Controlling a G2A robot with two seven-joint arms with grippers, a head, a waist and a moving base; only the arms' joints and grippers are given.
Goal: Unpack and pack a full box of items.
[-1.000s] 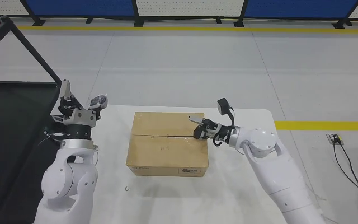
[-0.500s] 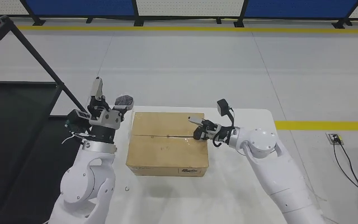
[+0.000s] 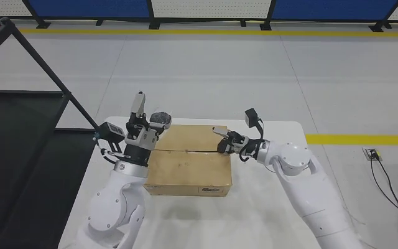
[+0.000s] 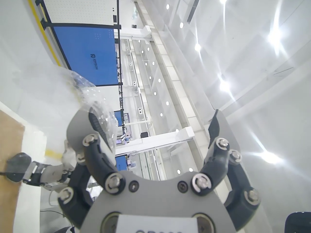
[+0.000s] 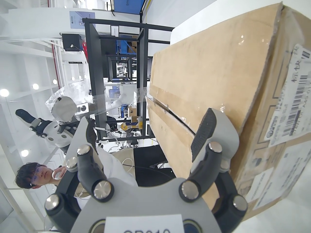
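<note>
The cardboard box (image 3: 186,165) sits near the middle of the white table (image 3: 261,205). It is a rectangular carton of matte brown corrugated board. Its two top flaps are folded down and meet along a centre seam (image 3: 180,150). In the right wrist view the seam (image 5: 170,115) gapes slightly, and a strip of glossy clear tape (image 5: 137,95) juts past its far end. White printed labels (image 5: 289,107) cover the box (image 5: 206,61) on the side wall nearest the right arm.

I read the right gripper (image 3: 219,138) as spread wide and holding nothing. It is at the right end of the seam. In its own view the right gripper (image 5: 149,122) has one ribbed black pad over the box top just beside the seam, and the other finger is clear of the carton.

The left gripper (image 3: 149,111) is raised above the far left corner of the box, fingers pointing upward. In its own view the left gripper (image 4: 153,120) has its fingers far apart with nothing clamped between them. A wad of crumpled clear plastic film (image 4: 92,93) clings to one finger, and the same wad (image 3: 160,117) shows from above.

Compared with one second ago, the left arm has swung from the table's left edge to the box, carrying the film with it. The right gripper has barely shifted. The box has not moved.
</note>
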